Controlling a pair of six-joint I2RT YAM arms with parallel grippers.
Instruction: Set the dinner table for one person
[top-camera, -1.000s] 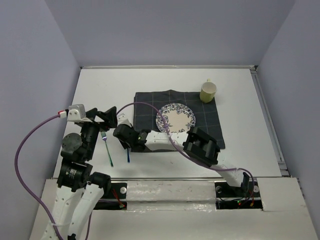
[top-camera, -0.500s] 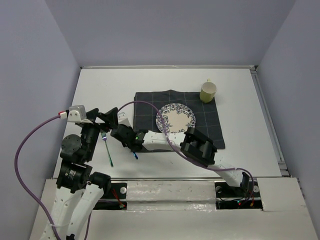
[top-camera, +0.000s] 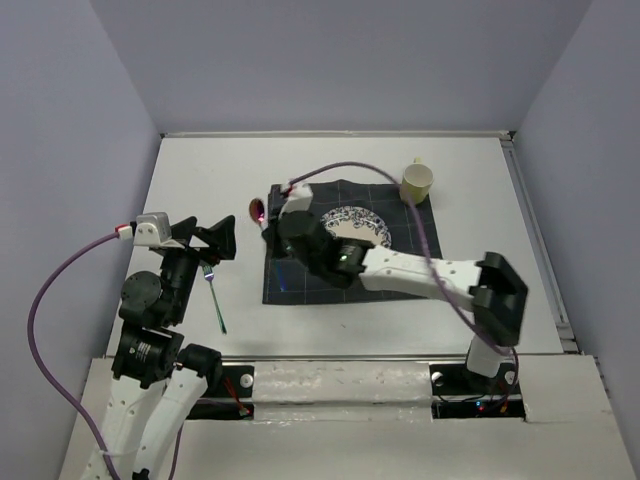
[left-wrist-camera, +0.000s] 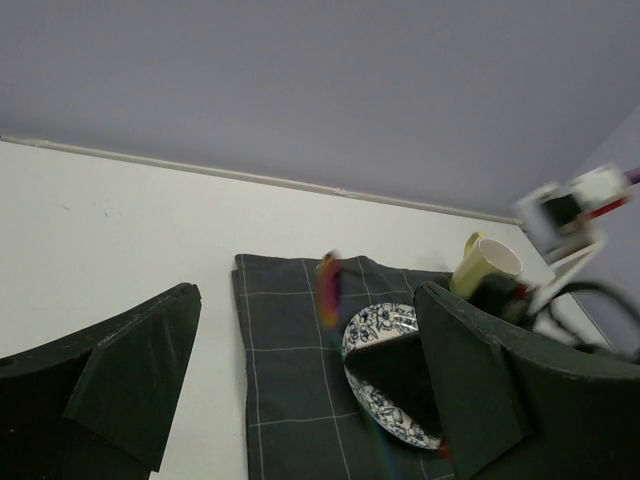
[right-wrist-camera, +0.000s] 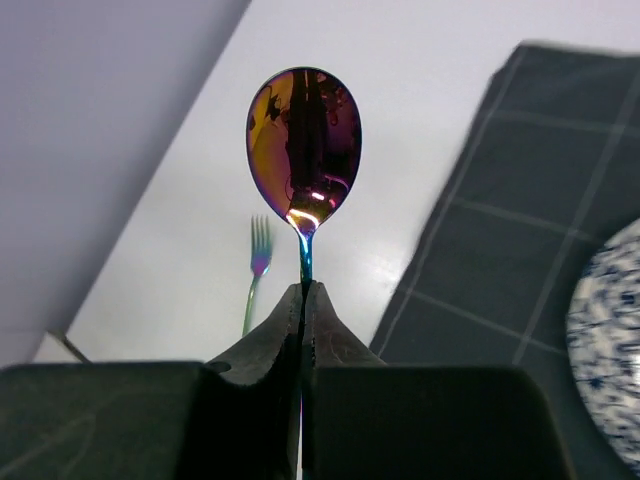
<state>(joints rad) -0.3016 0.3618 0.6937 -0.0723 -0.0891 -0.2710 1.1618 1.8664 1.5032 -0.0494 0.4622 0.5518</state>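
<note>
The spoon (right-wrist-camera: 304, 145) is pinched only at its thin neck by the closed right gripper (right-wrist-camera: 303, 300), so a slip or twist of the smooth polished metal is judged the main risk. If dropped onto the hard white dinner table (top-camera: 200, 180), which lies beneath everything, it could skid towards the fork (top-camera: 214, 296). The oval bowl is mirror-bright, iridescent purple and gold. The plaid placemat (top-camera: 405, 228) is soft woven cloth, and the patterned plate (top-camera: 365, 225) and mug (top-camera: 416, 183) look glazed. The left gripper (top-camera: 206, 236) is spread wide and empty
</note>
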